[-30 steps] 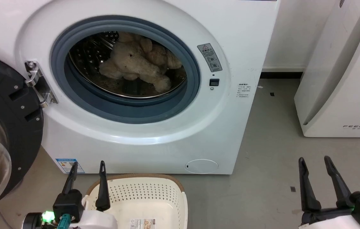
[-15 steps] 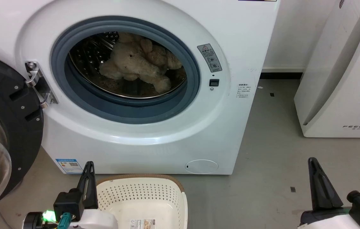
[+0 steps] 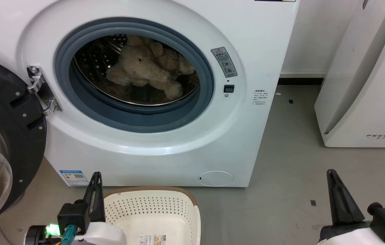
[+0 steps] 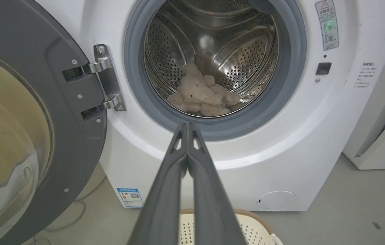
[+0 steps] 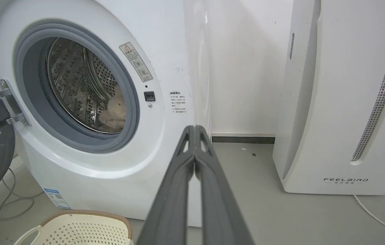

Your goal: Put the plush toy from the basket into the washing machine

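The plush toy [image 3: 146, 68] lies inside the drum [image 4: 219, 44] of the washing machine [image 3: 165, 146], past the grey gasket, so I judge the placing done and the step in hand a plain standing-off. Doing it well means holding both arms low, clear of the porthole and the open door [image 3: 8, 129], snagging nothing. The left gripper [image 3: 96, 176] has its fingers pressed together on nothing, just beside the basket [image 3: 151, 206] at its 9 o'clock. The right gripper [image 3: 332, 174] is likewise closed and empty, well apart at the basket's 3 o'clock. In the head view the toy sits at about 1 o'clock from the left gripper and 10 o'clock from the right, well apart from both
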`<state>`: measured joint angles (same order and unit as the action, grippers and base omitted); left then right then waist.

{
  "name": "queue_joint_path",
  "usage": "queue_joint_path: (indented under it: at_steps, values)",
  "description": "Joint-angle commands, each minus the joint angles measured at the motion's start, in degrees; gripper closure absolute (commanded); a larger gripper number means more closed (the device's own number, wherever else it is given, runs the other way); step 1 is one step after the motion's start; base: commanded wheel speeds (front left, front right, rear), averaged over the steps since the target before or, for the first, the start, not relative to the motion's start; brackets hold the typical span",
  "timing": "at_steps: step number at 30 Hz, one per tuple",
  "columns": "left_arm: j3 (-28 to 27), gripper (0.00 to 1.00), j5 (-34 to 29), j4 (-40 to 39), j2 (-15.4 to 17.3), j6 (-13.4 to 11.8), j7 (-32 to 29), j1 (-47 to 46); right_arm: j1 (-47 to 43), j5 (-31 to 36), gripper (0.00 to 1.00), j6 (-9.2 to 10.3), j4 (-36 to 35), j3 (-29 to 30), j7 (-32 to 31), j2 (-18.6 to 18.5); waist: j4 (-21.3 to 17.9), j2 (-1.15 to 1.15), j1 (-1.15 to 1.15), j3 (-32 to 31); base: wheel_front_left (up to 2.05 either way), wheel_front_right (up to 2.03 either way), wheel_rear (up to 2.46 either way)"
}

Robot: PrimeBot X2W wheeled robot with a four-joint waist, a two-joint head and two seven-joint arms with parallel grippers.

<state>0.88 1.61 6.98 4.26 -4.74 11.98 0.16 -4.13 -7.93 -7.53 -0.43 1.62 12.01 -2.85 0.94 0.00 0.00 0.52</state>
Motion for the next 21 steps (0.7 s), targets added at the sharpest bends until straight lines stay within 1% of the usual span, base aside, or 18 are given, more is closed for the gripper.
queue_joint_path:
  at_steps: [1, 21]
  values:
    - [-0.13, 1.00, -0.32, -0.50, -0.26, 0.35, -0.42, -0.03, 0.75, 0.69, 1.00, 0.01, 0.09, -0.03, -0.39, -0.01, -0.01, 0.00, 0.00, -0.01, 0.00, 0.00, 0.00]
    - [-0.29, 1.00, -0.59, -1.87, -0.50, 1.28, -2.86, -0.06, 1.46, 2.22, 1.00, 0.02, 0.16, -0.37, -2.85, -0.01, -0.21, 0.00, 0.00, -0.11, 0.00, 0.00, 0.00]
